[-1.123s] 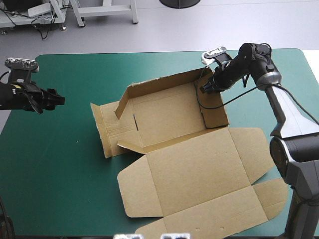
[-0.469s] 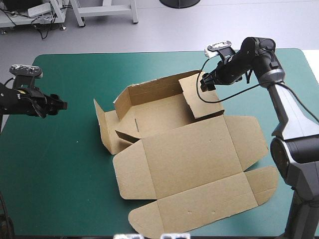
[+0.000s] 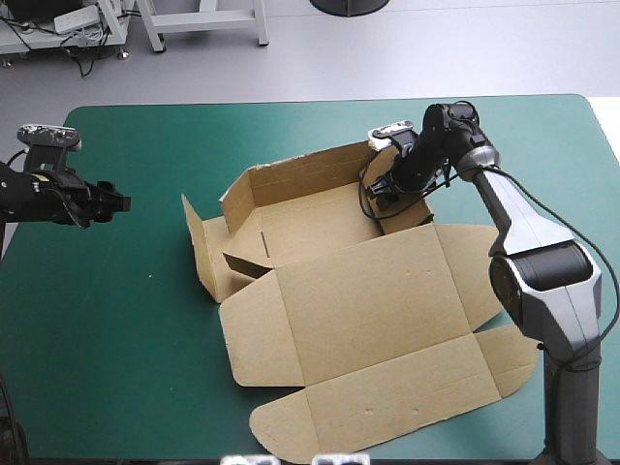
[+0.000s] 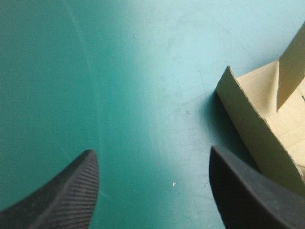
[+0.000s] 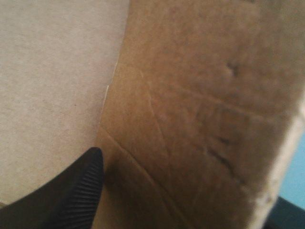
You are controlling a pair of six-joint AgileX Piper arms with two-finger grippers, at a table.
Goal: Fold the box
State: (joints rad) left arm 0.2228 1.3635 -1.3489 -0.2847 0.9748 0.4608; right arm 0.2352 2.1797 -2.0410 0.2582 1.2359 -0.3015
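Box point(image 3: 368, 310) of brown board sits open near the middle of the teal-green table point(image 3: 136, 349), slightly toward its right side. Its tray part lies toward the far edge, with the far wall point(image 3: 300, 170) raised and a side flap point(image 3: 203, 254) standing at the tray's left end. The wide lid panel point(image 3: 378, 300) lies flat on the cover toward the near edge, its own flaps spread out.

At the tray's right end, the right gripper point(image 3: 380, 186) reaches down to the raised right wall point(image 3: 412, 208). In the right wrist view, one black finger point(image 5: 71, 191) stands out wide in the spread position. Brown board fills the space beside it and covers nearly all of the other finger, so the jaws look open with the wall standing between them, not clamped on it.

The left gripper point(image 3: 121, 201) hangs over bare cover near the table's left edge, apart from the box. Its two fingers point(image 4: 62, 195) stand wide apart and hold nothing. In the left wrist view, the box's left flap rises just ahead of one finger.
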